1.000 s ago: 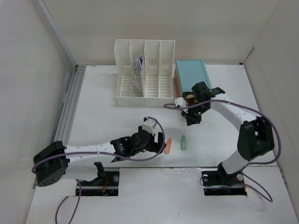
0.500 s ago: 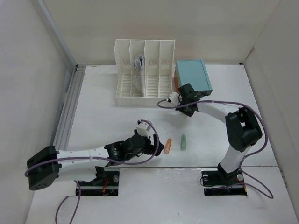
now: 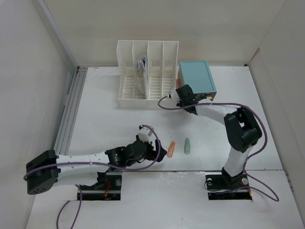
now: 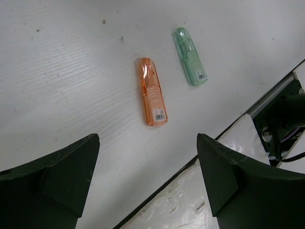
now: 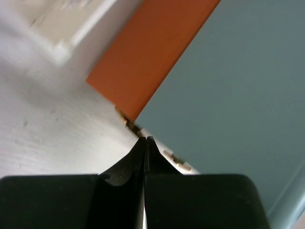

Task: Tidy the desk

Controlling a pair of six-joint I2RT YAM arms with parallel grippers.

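The desk (image 3: pixel 102 117) is a white tabletop, also seen in the left wrist view (image 4: pixel 66 71). An orange capped marker-like piece (image 3: pixel 171 150) and a green one (image 3: pixel 188 145) lie side by side near its front; both show in the left wrist view, orange (image 4: pixel 151 91) and green (image 4: pixel 189 56). My left gripper (image 3: pixel 160 152) is open and empty, just left of the orange piece; seen from the wrist (image 4: pixel 148 142) the piece lies ahead between the jaws. My right gripper (image 3: pixel 183 95) is shut and empty, its tips (image 5: pixel 145 139) at the lower front-left corner of the teal-topped box (image 3: pixel 196 76).
A white slotted file rack (image 3: pixel 147 74) stands at the back, papers in one slot, right beside the teal box with its orange side (image 5: pixel 152 47). A ridged metal rail (image 3: pixel 70 112) runs along the left edge. Two cut-outs (image 3: pixel 102 183) (image 3: pixel 228 183) hold the arm bases. White walls enclose the desk.
My right gripper moved from mid-table back to the teal box's front corner. My left arm shifted slightly left and nearer, staying beside the orange piece.
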